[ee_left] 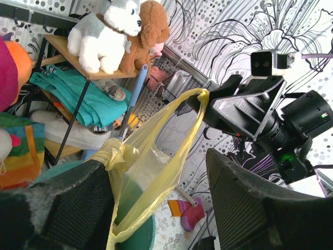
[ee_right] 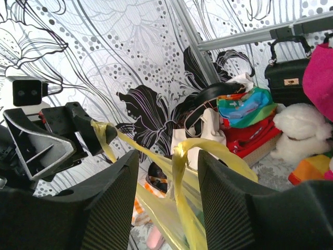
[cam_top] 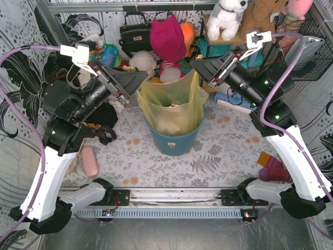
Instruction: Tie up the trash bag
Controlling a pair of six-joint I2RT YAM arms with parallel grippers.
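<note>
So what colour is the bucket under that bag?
The bucket is teal-blue; the top view shows it best, below the yellow-green trash bag.

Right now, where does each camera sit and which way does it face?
Top external: above and behind the bases, looking down at the trash bag in its bucket; both arms show.
Left wrist: on the left arm, facing right toward the right end effector; own fingers below.
Right wrist: on the right arm, facing left toward the left end effector; own fingers below.
Shared: both wrist views show the bag's handles.
</note>
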